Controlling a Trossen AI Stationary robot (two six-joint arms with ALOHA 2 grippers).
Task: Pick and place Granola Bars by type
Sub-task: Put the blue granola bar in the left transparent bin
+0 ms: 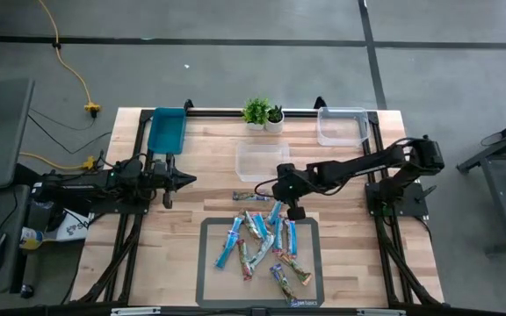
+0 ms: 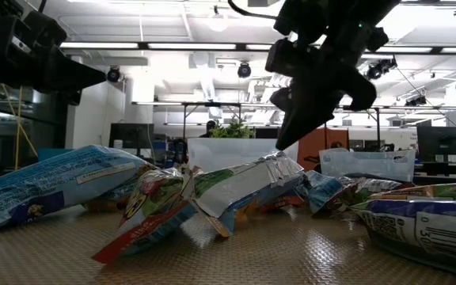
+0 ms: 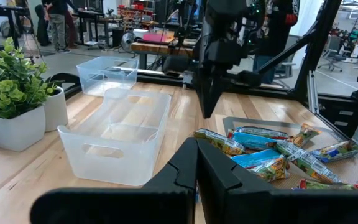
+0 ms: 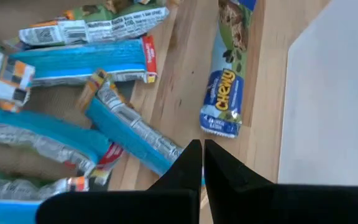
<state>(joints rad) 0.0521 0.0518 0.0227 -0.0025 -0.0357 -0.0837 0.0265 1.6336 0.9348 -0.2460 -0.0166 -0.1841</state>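
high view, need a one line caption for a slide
Right gripper, shut and empty, hovers over granola bars piled on the mat.

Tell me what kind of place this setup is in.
Probably a robotics lab or workshop. A wooden table sits on a bare concrete floor, with workbenches, people and more equipment in the room behind, under strip ceiling lights.
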